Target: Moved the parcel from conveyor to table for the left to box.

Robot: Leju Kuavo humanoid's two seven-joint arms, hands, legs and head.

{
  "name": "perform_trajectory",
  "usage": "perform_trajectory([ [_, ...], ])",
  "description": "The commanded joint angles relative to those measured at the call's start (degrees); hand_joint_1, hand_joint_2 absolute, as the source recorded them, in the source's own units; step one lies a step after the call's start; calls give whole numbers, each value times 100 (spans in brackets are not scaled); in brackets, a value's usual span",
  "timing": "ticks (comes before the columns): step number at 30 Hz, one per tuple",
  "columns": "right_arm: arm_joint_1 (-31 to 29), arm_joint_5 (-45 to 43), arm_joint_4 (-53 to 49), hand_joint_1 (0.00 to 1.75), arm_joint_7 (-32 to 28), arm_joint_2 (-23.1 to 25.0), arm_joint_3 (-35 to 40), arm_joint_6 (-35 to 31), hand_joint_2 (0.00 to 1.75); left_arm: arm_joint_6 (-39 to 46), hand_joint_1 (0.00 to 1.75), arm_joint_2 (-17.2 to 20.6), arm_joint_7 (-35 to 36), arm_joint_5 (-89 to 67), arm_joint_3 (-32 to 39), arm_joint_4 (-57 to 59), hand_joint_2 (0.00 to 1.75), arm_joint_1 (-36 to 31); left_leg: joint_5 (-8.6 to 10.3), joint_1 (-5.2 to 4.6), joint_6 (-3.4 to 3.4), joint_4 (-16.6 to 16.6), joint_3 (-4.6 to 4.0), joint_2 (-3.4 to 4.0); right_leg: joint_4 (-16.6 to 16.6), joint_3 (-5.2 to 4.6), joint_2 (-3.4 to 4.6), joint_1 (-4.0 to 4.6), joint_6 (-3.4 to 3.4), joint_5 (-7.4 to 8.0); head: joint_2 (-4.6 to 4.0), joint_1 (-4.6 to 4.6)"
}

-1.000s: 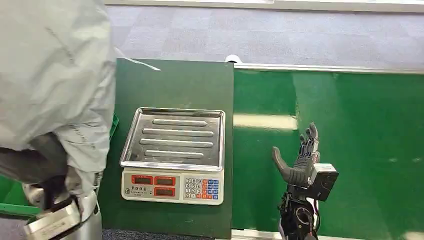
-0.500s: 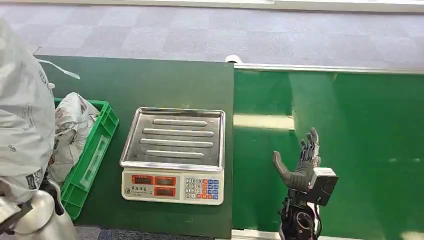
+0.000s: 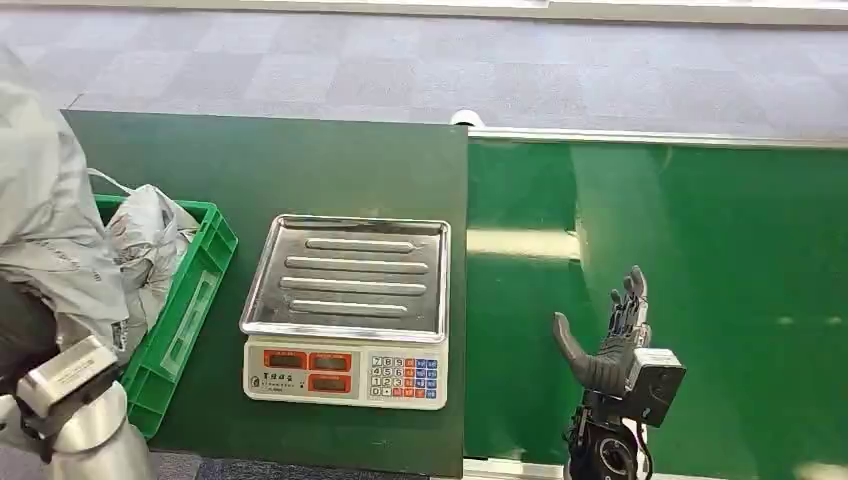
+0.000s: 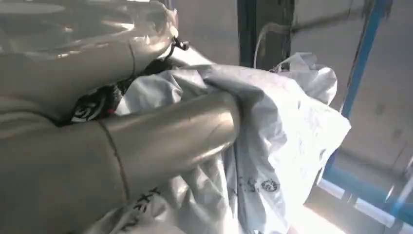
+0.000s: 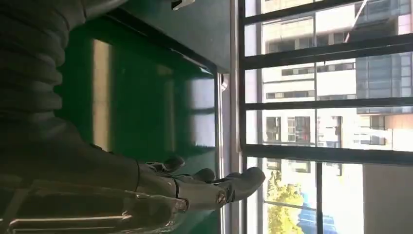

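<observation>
The bright green conveyor takes up the right half of the head view, its belt glossy with a pale reflection near its left edge. To its left lies the darker green tabletop, the two meeting along a straight seam.

On the tabletop, near its front edge, stands a weighing scale with a ribbed steel pan, red displays and a keypad on its front face. Left of the scale, apart from it, sits a green plastic crate at the tabletop's left side. Inside the crate lies a crumpled grey bag.

The parcel, a large grey plastic mailer, hangs at the far left of the head view, above and partly in front of the crate. The left wrist view shows it close up, a wrinkled pale sheet with small printed marks, gripped by the left hand's fingers.

The left hand is partly hidden behind the parcel, its fingers closed on it, holding it.

The right hand is raised above the conveyor near the seam, released, palm turned toward the scale, thumb apart from the straight dark fingers, holding nothing.
</observation>
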Motion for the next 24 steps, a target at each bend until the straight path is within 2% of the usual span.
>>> perform_trajectory([
  [1, 25, 93, -57, 0, 126, -26, -179, 115, 175, 15, 175, -151, 4, -793, 1042, 1384, 0, -139, 8, -8, 13, -22, 22, -13, -16, 23, -18, -3, -15, 1, 0, 4],
  [5, -52, 97, 42, 0, 115, -41, -185, 143, 175, 15, 175, -219, 4, -1420, 2000, 1563, 0, -290, 5, -6, 9, -18, 21, 7, -11, 16, 1, -2, -15, 3, 0, 2],
  [7, -36, 97, 14, 0, 115, -59, -174, 156, 175, 15, 175, -219, 4, -1560, 2740, 1576, 0, -411, 2, -6, 7, -15, 21, 11, -7, 13, 7, -2, -15, 2, 0, 0],
  [9, 5, 97, -28, 0, 115, -77, -175, 160, 175, 15, 175, -77, 4, -1407, 2906, 1630, 0, -330, 1, -5, 7, -16, 21, 17, -8, 12, 14, -2, -13, 3, 0, 2],
  [18, 48, 89, -84, 0, 117, -85, -206, 160, 175, 15, 175, -119, 4, -1790, 3099, 1523, 0, -314, 1, -4, 10, -10, 12, 5, -6, 12, -2, 0, -12, -2, 0, 2],
  [21, 43, 86, -82, 0, 119, -86, -216, 164, 175, 15, 175, -123, 4, -2004, 3488, 1448, 0, -361, 0, -2, 5, -6, 7, 5, -2, 6, 1, 0, -10, -2, 0, 4],
  [23, 30, 79, -71, 0, 125, -89, -218, 163, 175, 15, 169, -97, 4, -1780, 3660, 1451, 0, -361, 0, -2, 5, -8, 8, 3, -3, 7, 2, 0, -10, -2, 0, 2],
  [24, 13, 40, -47, 0, 131, -106, -199, 141, 175, 15, 161, -78, 4, -1759, 3716, 1520, 0, -335, 1, -3, 7, -12, 12, 7, -5, 9, 5, 1, -15, -1, 0, 2],
])
